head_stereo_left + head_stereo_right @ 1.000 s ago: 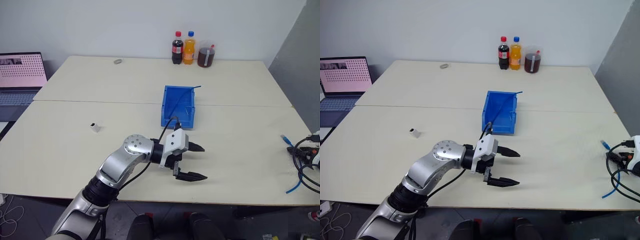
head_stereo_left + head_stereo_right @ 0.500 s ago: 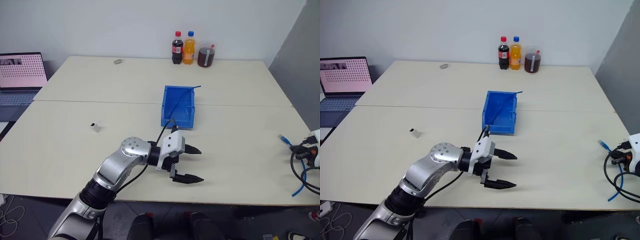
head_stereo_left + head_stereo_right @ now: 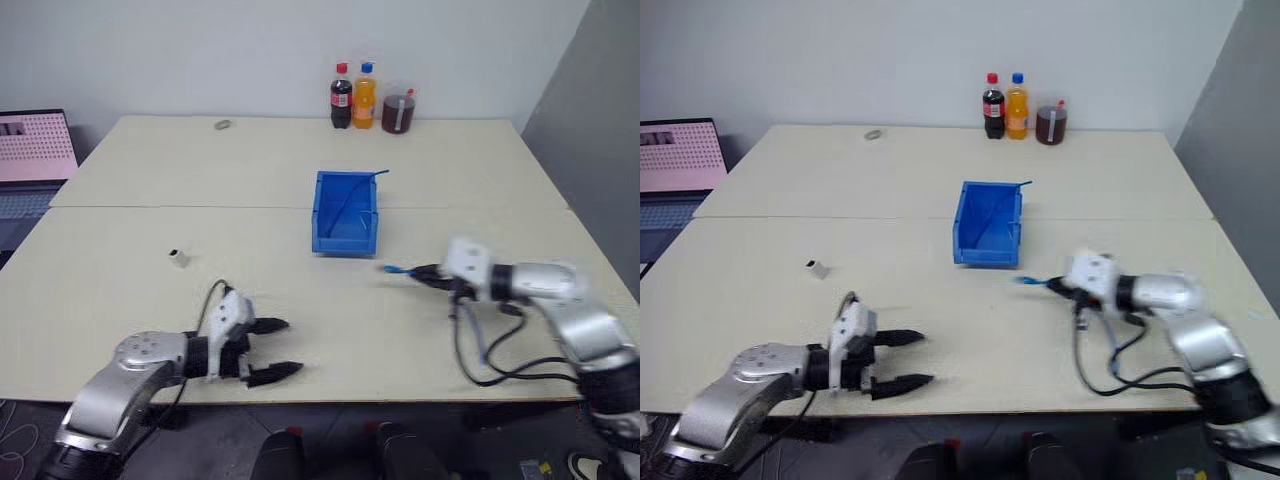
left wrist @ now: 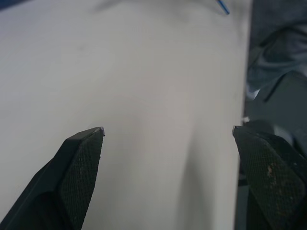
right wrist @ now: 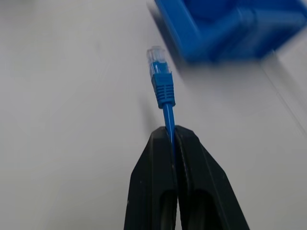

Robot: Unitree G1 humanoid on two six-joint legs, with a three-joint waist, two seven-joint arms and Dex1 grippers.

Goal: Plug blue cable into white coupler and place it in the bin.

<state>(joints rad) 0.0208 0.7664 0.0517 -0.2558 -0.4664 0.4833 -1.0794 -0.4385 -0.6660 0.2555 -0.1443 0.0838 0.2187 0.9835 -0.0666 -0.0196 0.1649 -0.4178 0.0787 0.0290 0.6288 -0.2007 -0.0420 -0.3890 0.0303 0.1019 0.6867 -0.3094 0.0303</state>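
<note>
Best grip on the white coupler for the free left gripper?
The white coupler is a tiny boxy block standing alone on the table. The open left gripper should probably come from above, pinching two opposite flat sides. Its socket face can't be made out.

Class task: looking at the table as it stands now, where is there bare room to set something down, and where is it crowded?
Bare: the stretch between the white coupler and the bin, and the far left part around a small grey object. Crowded: the near right, where the right gripper holds the blue cable, and the bottles at the far edge.
</note>
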